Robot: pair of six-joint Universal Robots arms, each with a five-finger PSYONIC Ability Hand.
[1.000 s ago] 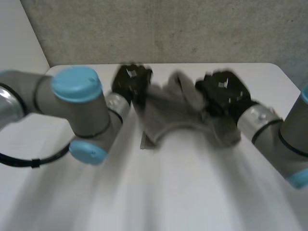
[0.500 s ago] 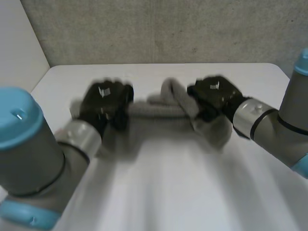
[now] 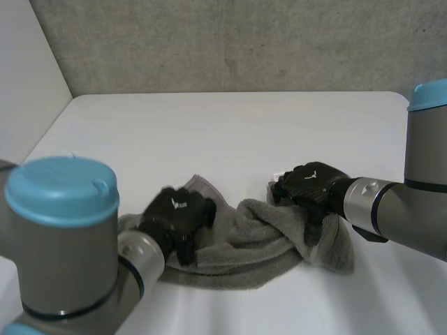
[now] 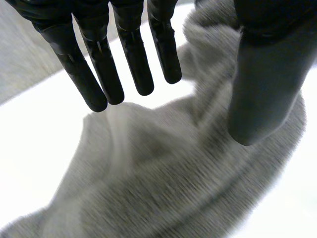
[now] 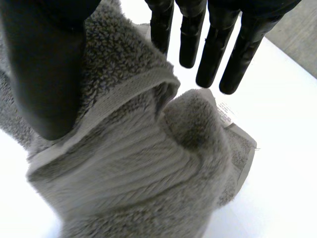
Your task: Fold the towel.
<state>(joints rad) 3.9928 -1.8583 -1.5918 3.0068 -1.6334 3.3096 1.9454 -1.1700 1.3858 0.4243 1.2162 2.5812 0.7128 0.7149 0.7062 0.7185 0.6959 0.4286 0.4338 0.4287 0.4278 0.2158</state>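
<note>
Grey terry towel (image 3: 251, 241) lies bunched in a loose heap on the white table (image 3: 209, 125), on the near half, stretched between the two hands. Left hand (image 3: 174, 216) sits on the towel's left end, and the cloth spreads out past it on both sides. In the left wrist view its fingers (image 4: 133, 54) are straight and slightly spread, well apart from the thumb (image 4: 262, 89). The towel lies under the palm and rises beside the thumb, nothing pinched. Right hand (image 3: 307, 183) is on the towel's right end, with a flap hanging out beyond it. In the right wrist view its fingers (image 5: 213, 54) are straight, close side by side and clear of the cloth. A hemmed fold bunches up in the gap and lies against the thumb (image 5: 44, 74). A white label (image 5: 225, 111) shows at the towel's edge below the fingertips. Concrete wall (image 3: 244, 42) stands behind the table.
</note>
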